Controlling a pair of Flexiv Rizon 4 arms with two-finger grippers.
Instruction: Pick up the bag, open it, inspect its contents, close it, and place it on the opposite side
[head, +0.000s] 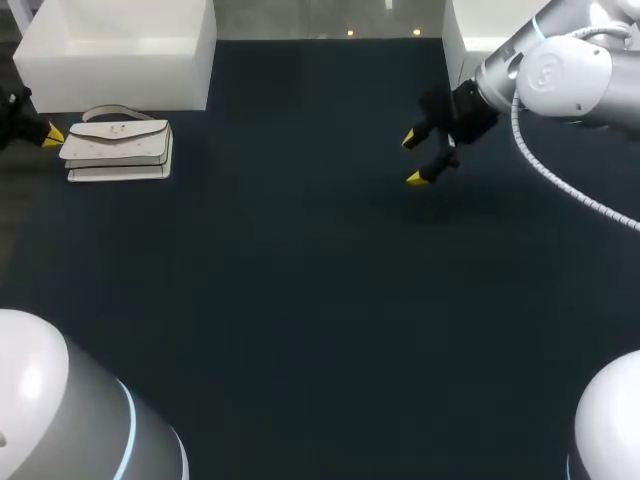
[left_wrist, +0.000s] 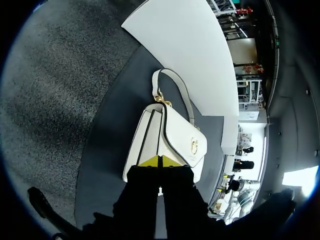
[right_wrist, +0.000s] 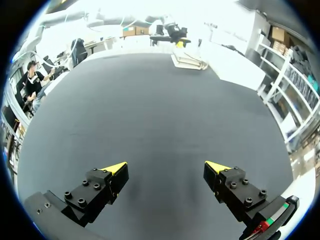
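Observation:
The white handbag (head: 118, 148) with a short handle and a gold clasp lies at the table's far left. In the left wrist view the bag (left_wrist: 170, 135) lies straight ahead of my left gripper (left_wrist: 157, 161), whose yellow tips are pressed together on the thin dark-trimmed edge of the bag's near end. From above, both yellow tips of the left gripper (head: 52, 135) show, against the bag's left end. My right gripper (head: 413, 158) hangs open over the dark mat at the right of the middle, holding nothing. Far ahead of the right gripper (right_wrist: 166, 167) the bag (right_wrist: 189, 61) is small.
A white bin (head: 115, 45) stands just behind the bag; it also shows beyond the bag as the white bin (left_wrist: 185, 45). A second white bin (head: 480, 30) sits at the back right, beside my right arm. Dark mat (head: 300, 280) covers the table.

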